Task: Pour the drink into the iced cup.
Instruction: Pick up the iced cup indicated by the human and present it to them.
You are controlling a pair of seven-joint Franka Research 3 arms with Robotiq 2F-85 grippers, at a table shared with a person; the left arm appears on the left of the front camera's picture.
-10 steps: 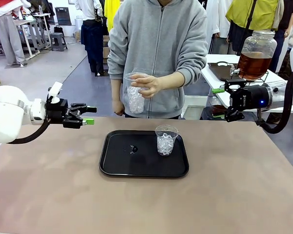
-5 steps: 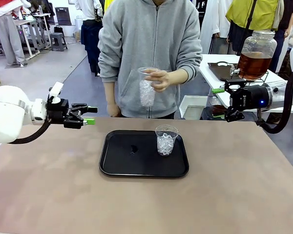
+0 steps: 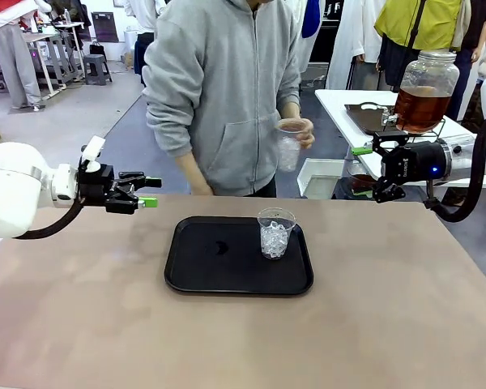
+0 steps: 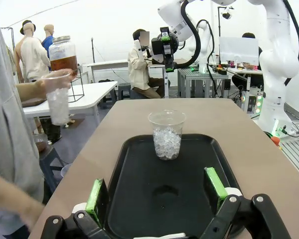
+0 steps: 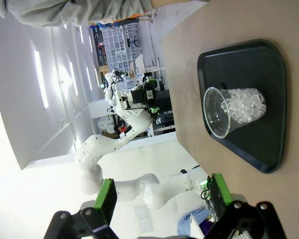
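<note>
Landmark: black tray (image 3: 181,271), lying flat near the middle of the brown table (image 3: 81,324). Iced cup (image 3: 275,232), clear plastic, stands upright on the tray's right half toward its far edge, about half full of ice cubes, with no liquid visible in it. A small wet mark sits on the tray surface left of that cup. Left gripper (image 3: 151,192) hovers above the table just off the tray's far-left corner, pointing toward the tray; the jaws stand apart and hold nothing, and the left wrist view shows its green pads (image 4: 96,195) wide on either side of the tray's near end. Right gripper (image 3: 360,172) hangs in the air beyond the tray's far-right corner, past the table edge; its jaws are likewise spread and empty. Behind the tray a person in a grey hoodie stands turned toward the tray's right, one hand (image 3: 302,131) holding a second cup (image 3: 289,147) with ice at waist height. The drink (image 3: 421,108), amber-brown, fills the lower part of a lidded glass jar (image 3: 427,85) on a wire stand on a white side table (image 3: 340,109), well beyond the tray's far-right corner.
</note>
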